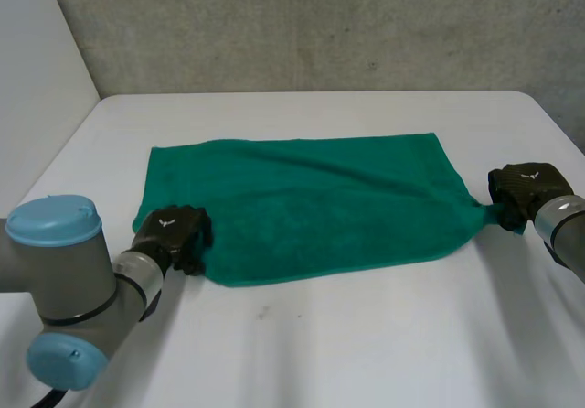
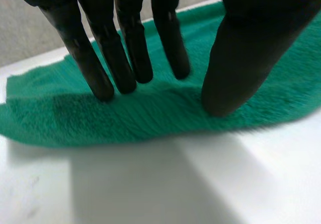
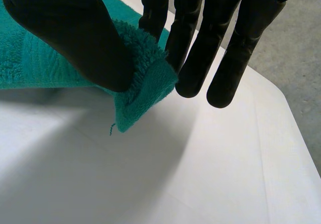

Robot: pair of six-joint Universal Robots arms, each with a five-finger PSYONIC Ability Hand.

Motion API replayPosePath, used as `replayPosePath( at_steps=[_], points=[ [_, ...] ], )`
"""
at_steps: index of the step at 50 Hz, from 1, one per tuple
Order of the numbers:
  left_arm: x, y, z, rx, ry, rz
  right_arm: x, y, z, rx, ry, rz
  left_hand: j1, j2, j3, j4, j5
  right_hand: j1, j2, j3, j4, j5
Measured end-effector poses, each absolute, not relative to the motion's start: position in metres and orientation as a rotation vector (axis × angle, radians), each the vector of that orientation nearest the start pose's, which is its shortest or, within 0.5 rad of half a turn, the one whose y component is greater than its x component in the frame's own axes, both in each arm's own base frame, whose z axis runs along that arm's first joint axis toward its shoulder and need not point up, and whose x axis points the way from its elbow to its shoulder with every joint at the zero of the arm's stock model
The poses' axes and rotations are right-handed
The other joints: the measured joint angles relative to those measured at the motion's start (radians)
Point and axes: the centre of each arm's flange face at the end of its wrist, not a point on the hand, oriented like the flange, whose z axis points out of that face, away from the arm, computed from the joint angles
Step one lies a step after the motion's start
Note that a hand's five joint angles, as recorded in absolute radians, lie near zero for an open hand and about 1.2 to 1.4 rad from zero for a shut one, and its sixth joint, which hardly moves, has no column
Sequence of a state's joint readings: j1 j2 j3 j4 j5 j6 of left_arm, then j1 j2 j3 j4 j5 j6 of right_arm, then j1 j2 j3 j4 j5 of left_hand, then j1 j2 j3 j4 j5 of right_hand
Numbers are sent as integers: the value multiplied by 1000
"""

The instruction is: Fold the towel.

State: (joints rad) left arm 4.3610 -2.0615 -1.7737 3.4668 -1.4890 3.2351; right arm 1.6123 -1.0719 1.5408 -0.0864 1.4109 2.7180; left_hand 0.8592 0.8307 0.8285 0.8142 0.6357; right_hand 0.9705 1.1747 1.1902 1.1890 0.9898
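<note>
Head view: left hand's (image 1: 180,235) white logo (image 1: 168,223)

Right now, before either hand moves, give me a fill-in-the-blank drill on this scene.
The towel lies on a ____ table. The right hand pinches the towel's ____. The left hand rests its fingertips on the ____.
Missing words: white; corner; towel.
</note>
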Motion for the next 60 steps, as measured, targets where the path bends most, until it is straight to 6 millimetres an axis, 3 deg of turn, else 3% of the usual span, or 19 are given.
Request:
replayPosePath(
  at_steps=[1, 3, 11, 20, 25, 26, 30, 32, 33, 39, 45, 60],
  points=[
    [-246, -268, 118, 688, 2684, -1892, 160, -353, 156, -755, 2560, -1809, 212, 208, 191, 210, 206, 0, 0, 0, 0, 0],
    [-247, -272, 119, 683, 2660, -1930, 160, -353, 157, -755, 2558, -1811, 302, 332, 322, 345, 329, 0, 0, 0, 0, 0],
    [-247, -282, 137, 652, 2564, -2068, 161, -352, 175, -773, 2523, -1873, 302, 365, 359, 377, 330, 0, 0, 0, 0, 0],
    [-233, -270, 205, 620, 2477, -2176, 162, -323, 233, -1074, 2497, -1950, 302, 367, 362, 380, 330, 0, 0, 0, 0, 0],
    [-224, -260, 225, 626, 2510, -2149, 164, -305, 244, -1228, 2510, -1890, 302, 367, 362, 381, 330, 0, 0, 0, 0, 0],
    [-223, -256, 225, 636, 2533, -2132, 165, -301, 243, -1249, 2509, -1873, 289, 334, 331, 356, 324, 0, 0, 0, 0, 0],
    [-226, -245, 213, 680, 2615, -2063, 170, -299, 235, -1246, 2502, -1848, -119, -45, -40, -30, -24, 0, 0, 0, 0, 0],
    [-228, -242, 209, 694, 2633, -2048, 170, -300, 232, -1239, 2501, -1844, -119, -45, -40, -30, -24, 0, 0, 0, 0, 0],
    [-237, -230, 192, 761, 2699, -1985, 173, -304, 222, -1215, 2502, -1830, -227, -189, -183, -175, -173, 0, 0, 0, 0, 0],
    [-258, -212, 160, 880, 2755, -1911, 174, -312, 207, -1182, 2510, -1816, -227, -203, -198, -190, -189, 0, 0, 0, 0, 1],
    [-266, -216, 136, 875, 2741, -1880, 174, -314, 204, -1180, 2512, -1812, -227, -203, -197, -190, -189, 0, 0, 0, 0, 2],
    [-271, -231, 112, 870, 2750, -1812, 174, -314, 201, -1176, 2503, -1835, -227, -202, -197, -190, -188, 0, 0, 0, 0, 2]
  ],
)
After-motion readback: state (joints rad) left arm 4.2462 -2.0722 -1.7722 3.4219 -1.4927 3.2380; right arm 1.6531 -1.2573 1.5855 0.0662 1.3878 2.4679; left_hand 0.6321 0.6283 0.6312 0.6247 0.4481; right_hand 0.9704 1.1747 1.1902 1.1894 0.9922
